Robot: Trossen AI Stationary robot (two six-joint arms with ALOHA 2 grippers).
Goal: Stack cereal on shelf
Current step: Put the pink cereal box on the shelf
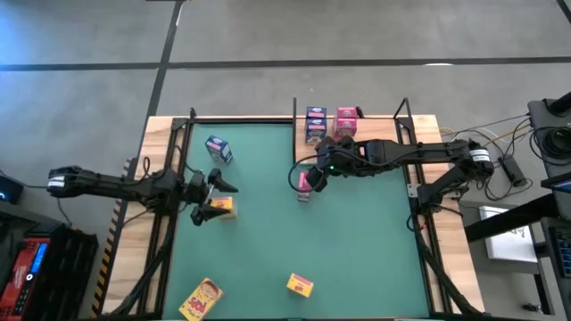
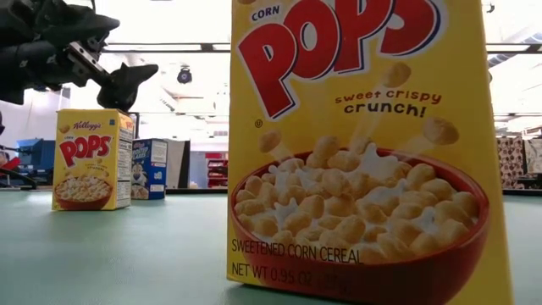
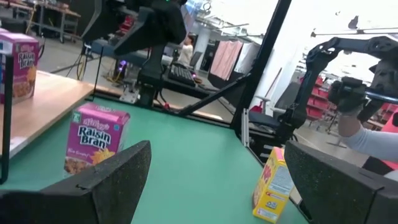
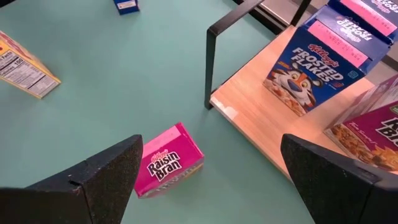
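Observation:
My left gripper (image 1: 217,189) is open and empty at the table's left. It hangs just above and beside an upright yellow Corn Pops box (image 1: 221,207), which also shows in the low view (image 2: 89,161). My right gripper (image 1: 308,175) is open and empty above an upright pink Raisin Bran box (image 4: 168,162) on the green mat, near the shelf's corner post (image 4: 208,68). The light-wood shelf (image 4: 261,118) at the far edge carries blue Frosted Flakes boxes (image 4: 311,68) and pink boxes (image 4: 367,130). A blue box (image 1: 218,149) stands far left.
Two more yellow boxes are near the front edge, one (image 1: 300,284) standing and one (image 1: 201,299) lying flat. The standing one fills the low view (image 2: 364,152). Black frame posts (image 1: 178,160) line the table's sides. A person's sleeve (image 3: 373,140) shows beyond the table.

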